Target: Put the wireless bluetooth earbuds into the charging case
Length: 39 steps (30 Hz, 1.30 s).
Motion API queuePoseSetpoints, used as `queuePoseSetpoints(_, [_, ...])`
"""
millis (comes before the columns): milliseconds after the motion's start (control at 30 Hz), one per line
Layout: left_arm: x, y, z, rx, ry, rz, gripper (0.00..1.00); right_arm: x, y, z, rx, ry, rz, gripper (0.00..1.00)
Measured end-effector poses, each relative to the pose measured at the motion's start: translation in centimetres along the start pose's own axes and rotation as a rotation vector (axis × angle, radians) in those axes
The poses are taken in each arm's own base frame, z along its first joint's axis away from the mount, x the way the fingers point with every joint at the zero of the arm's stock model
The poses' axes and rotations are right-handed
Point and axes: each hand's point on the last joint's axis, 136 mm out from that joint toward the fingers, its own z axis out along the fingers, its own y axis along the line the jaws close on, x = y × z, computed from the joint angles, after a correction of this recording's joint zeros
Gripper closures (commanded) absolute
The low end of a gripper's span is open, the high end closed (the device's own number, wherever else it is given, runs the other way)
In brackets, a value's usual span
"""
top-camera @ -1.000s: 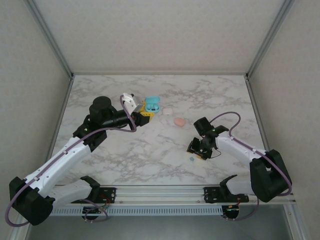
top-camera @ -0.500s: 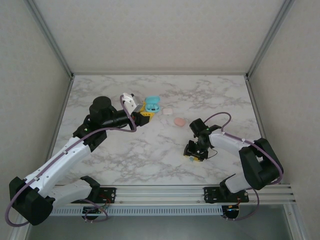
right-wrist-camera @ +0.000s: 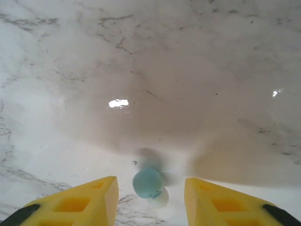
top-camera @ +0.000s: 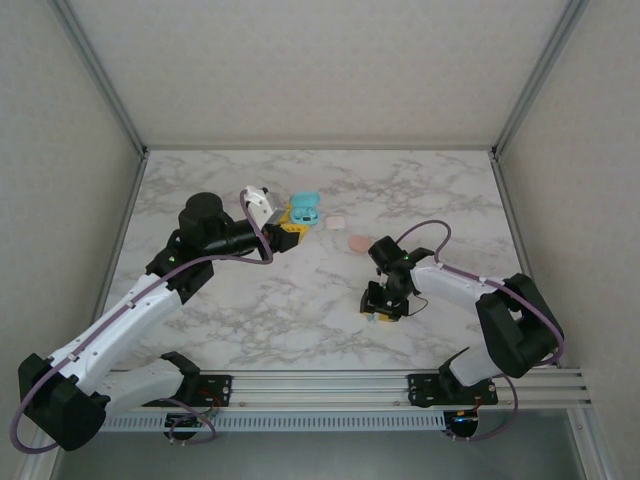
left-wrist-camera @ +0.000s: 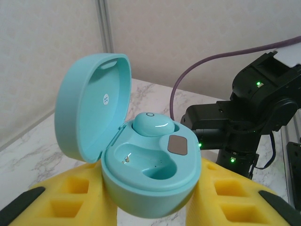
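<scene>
We see the left gripper (left-wrist-camera: 150, 202) clamped on the open teal plastic charging case (left-wrist-camera: 146, 181), held over the far-left part of the white marble-pattern desk (top-camera: 300, 300). Its rounded lid (left-wrist-camera: 91, 103) is tipped back. One teal bean-shaped earbud (left-wrist-camera: 151, 125) sits in the farther socket, and the nearer socket (left-wrist-camera: 141, 162) holds nothing. A second teal earbud (right-wrist-camera: 147, 182) lies loose on the desk towards its near-right part. The right gripper (right-wrist-camera: 149, 188) straddles it, yellow fingers (right-wrist-camera: 89, 200) parted and clear of it on both sides. A pink pebble-shaped case (top-camera: 357, 243) and a paler small case (top-camera: 335, 222) rest near the desk's middle; we cannot tell what they contain.
</scene>
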Motion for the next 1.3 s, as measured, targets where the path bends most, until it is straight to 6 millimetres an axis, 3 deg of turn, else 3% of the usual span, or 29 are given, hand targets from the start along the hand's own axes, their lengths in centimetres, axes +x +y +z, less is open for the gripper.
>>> queuePoseSetpoints(400, [0.0, 0.0, 0.0, 0.000, 0.000, 0.000, 0.79, -0.7, 0.3, -0.8, 0.090, -0.015, -0.022, 0.62])
queuePoseSetpoints(667, [0.0, 0.0, 0.0, 0.000, 0.000, 0.001, 0.79, -0.5, -0.1, 0.0, 0.158, 0.015, -0.030, 0.64])
queuePoseSetpoints(867, [0.0, 0.0, 0.0, -0.001, 0.000, 0.003, 0.79, -0.5, 0.0, 0.4, 0.178, 0.030, -0.038, 0.72])
queuePoseSetpoints(1300, [0.0, 0.0, 0.0, -0.003, 0.001, 0.004, 0.79, -0.6, -0.3, 0.9, 0.218, 0.037, -0.051, 0.76])
